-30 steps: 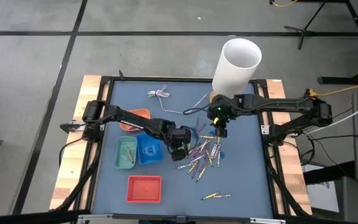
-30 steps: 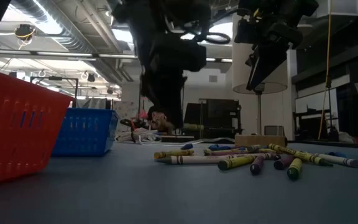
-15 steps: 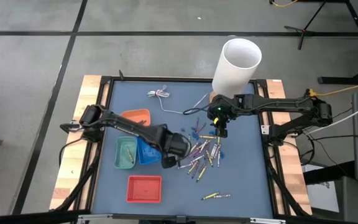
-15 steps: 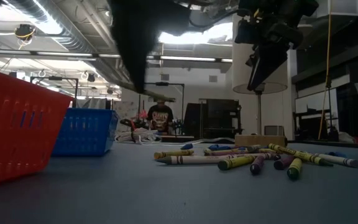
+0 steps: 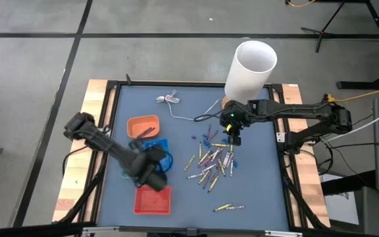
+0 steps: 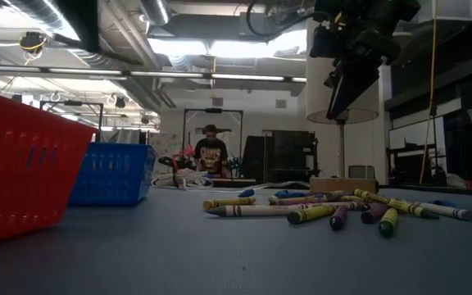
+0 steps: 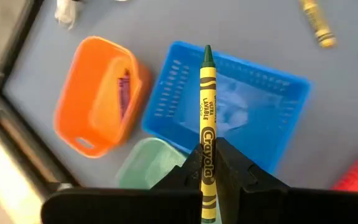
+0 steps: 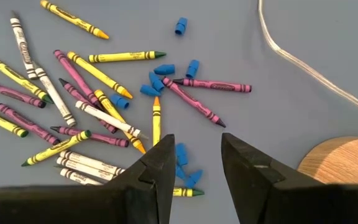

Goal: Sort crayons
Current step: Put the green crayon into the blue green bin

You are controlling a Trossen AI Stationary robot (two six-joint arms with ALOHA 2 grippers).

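Crayons [image 5: 210, 164]: main heap loose on table [image 5: 255, 191], centre-right; two strays nearer front edge.

L to R:
- L gripper [image 7: 207, 163]: closed on one yellow-wrapped, green-tipped crayon [image 7: 206, 124], held upright between jaws. Has swung off the heap in the last sec; now over trays, between blue tray [image 5: 155, 150] and red tray [image 5: 153, 199]. Means: one stick picked, drop pending; tray choice is a guess, green tray [image 7: 146, 163] likeliest by tip colour.
- Orange tray [image 5: 143, 126]: holds at least one dark-red stick.
- R gripper [image 8: 195, 163]: jaws apart, empty, hovering over far side of heap, unmoved.
- White cylinder [image 5: 250, 69]: far right, behind heap.

Hidden/unclear: green tray mostly covered by L arm in overhead view; blue tray contents blurred; low view loses L gripper.
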